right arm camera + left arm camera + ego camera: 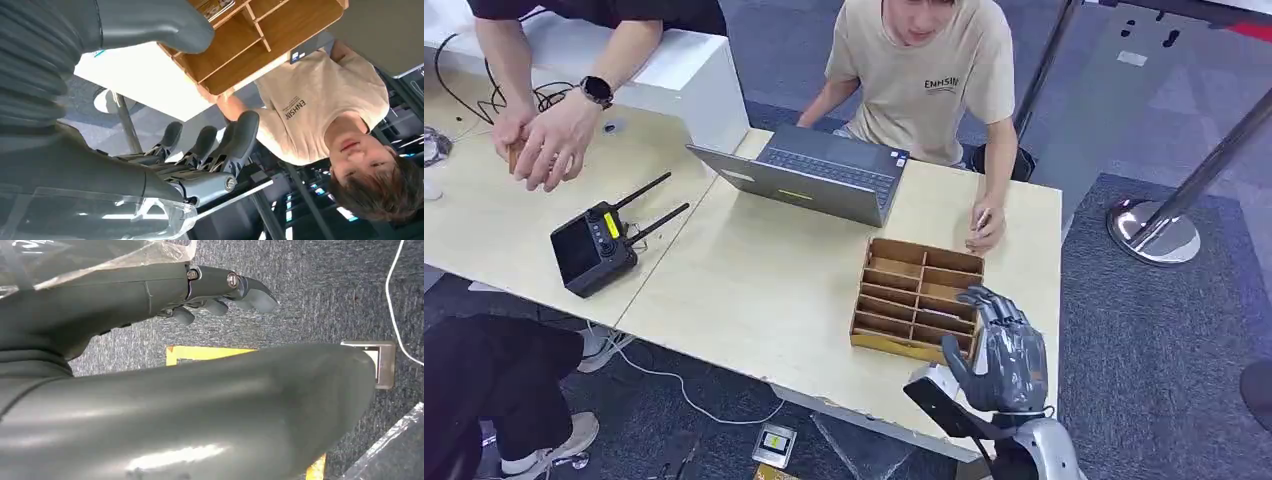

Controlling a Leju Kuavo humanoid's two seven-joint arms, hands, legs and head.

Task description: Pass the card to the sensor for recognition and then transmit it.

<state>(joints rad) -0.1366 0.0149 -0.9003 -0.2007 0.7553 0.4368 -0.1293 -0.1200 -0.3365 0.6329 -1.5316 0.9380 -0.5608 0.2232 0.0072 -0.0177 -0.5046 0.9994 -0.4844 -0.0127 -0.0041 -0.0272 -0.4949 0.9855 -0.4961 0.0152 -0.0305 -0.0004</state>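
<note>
my right hand [1007, 352] is raised at the table's [754, 280] near edge, just beside the wooden tray [917, 297], fingers [240, 137] apart and holding nothing (the thumb sticks out toward the tray's near corner). my left hand [220, 292] hangs over grey carpet [320, 295], fingers loosely spread, holding nothing. the card i can't make out for certain. across the table a person in a beige shirt [929, 75] rests a hand [986, 228] just behind the tray, beside a laptop [809, 175].
</note>
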